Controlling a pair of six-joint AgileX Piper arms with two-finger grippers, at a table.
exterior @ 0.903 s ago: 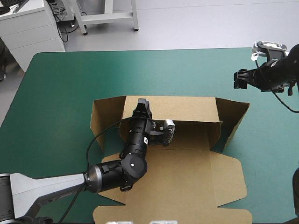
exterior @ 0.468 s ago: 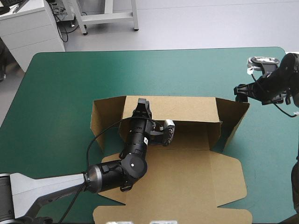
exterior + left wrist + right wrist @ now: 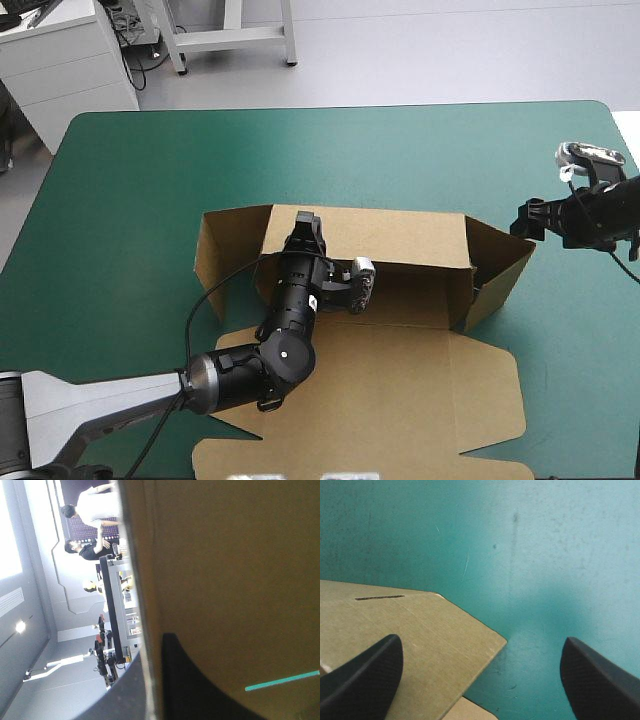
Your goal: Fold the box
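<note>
We see the brown box (image 3: 400,350) mid-worktop (image 3: 130,200), its back wall raised and its lid panel flat toward the near edge. The left gripper (image 3: 305,226) has its black fingers (image 3: 190,680) clamped on the back wall. The right gripper (image 3: 527,218), fingers wide apart, hovers above the right flap's outer corner.

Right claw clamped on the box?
No. The right claw is wide open, and a corner of the box shows in the gap, not pinched.

Bench (image 3: 130,190) with teal-green cover fills mid-frame, far corners rounded. Cover carries faint pale scratches (image 3: 466,564), upper centre.
</note>
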